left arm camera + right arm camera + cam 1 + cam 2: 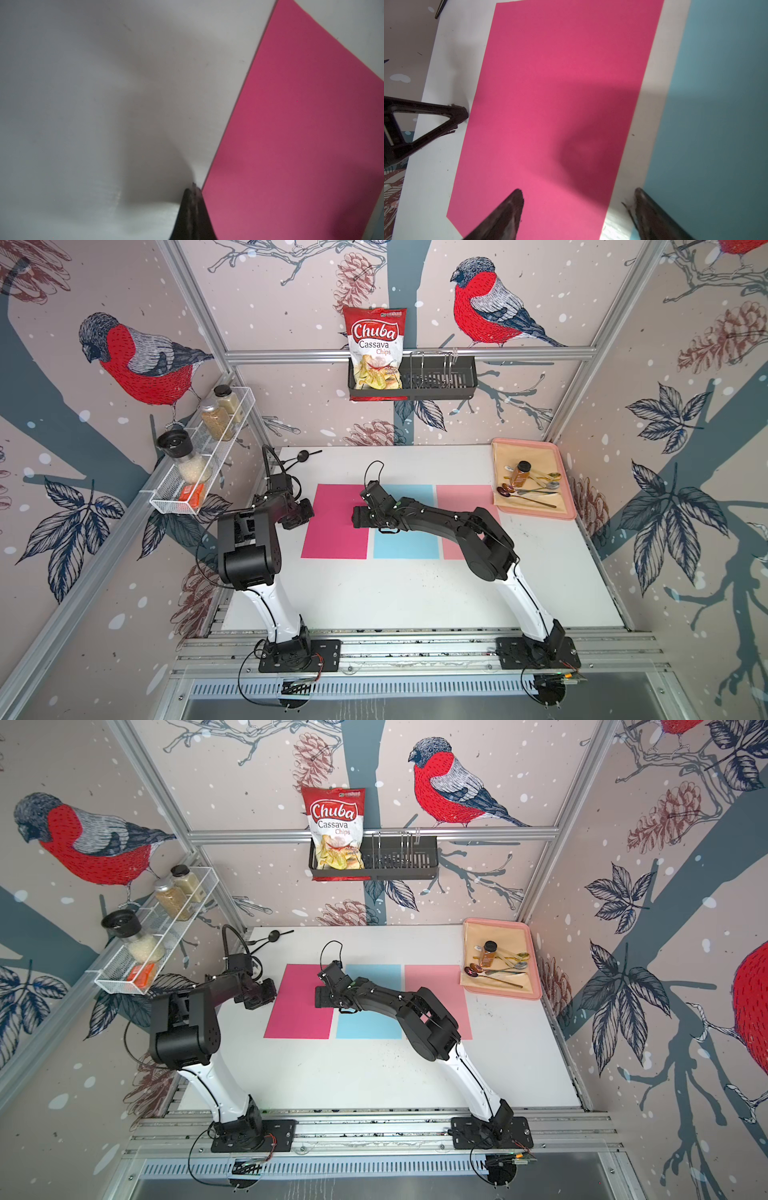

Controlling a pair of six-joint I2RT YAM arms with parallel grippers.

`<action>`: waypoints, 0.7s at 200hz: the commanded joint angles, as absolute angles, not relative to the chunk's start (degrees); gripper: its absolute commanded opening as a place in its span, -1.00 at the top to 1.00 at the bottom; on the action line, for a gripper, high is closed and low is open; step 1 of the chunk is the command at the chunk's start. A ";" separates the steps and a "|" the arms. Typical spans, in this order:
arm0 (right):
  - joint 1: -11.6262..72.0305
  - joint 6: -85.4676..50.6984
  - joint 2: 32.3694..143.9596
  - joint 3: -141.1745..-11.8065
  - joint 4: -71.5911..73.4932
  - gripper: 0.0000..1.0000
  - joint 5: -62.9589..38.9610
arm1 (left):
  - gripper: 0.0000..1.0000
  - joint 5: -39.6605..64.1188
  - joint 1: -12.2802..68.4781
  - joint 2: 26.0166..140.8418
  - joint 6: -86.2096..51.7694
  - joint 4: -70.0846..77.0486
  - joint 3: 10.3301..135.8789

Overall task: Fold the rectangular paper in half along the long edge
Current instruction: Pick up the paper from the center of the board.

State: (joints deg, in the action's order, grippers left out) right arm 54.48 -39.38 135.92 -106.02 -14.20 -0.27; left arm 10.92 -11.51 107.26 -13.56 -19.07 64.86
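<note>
**Item 1.** Magenta rectangular paper sheet [332, 539]: lies flat and unfolded on the white bench [415, 593]. It is the leftmost of three sheets set in a row.

**Item 2.** Left fingers [191, 212]: clenched together with nothing between them. The left wrist view shows the tip on the bench right at the sheet's outer long edge [301, 124]. Whether it touches the paper cannot be told. The right wrist view shows the same tip [454, 112] from the side, just off that edge.

**Item 3.** Right fingers [508, 212]: spread wide and grasping nothing. One is over the magenta sheet [550, 83]. The other is over the strip of bare bench beside the light blue rectangular paper sheet [716, 104]. In both top views the right arm's wrist hides them.

**Item 4.** Light blue sheet [407, 543]: middle of the row, with a narrow gap to the magenta one.

**Item 5.** Pale pink rectangular paper sheet [453, 497]: rightmost in the row, partly under the right arm. It shows only in the top views [432, 977].

**Item 6.** Red-and-white snack bag [376, 348]: printed "Chuba Cassava Chips". It stands in a black wall basket [440, 381]. The lettering is readable in both top views [336, 828]; neither wrist view shows it.

**Item 7.** Pink plastic tray [536, 512]: at the far right of the bench, holding spoons and a small amber bottle. The bottle's label is too small to read.

**Item 8.** White wire shelf [199, 464]: on the left wall, holding spice jars with unreadable labels.

**Item 9.** Black spoon [303, 455]: at the far left of the bench.
</note>
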 commanded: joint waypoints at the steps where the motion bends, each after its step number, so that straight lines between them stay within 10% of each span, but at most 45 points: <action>1: 54.48 -39.90 136.40 -106.82 -14.33 -0.68 -0.53 | 1.00 11.08 -11.21 107.53 -13.27 -18.78 64.98; 140: 54.01 -40.49 139.04 -107.46 -15.18 -0.69 -1.80 | 1.00 9.59 -8.63 108.03 -12.68 -19.34 65.13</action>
State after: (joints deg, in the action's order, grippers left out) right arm 54.04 -39.35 138.17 -108.25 -12.64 -0.51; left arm 9.78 -9.26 107.68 -13.50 -18.41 65.06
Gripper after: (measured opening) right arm 0.842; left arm 0.048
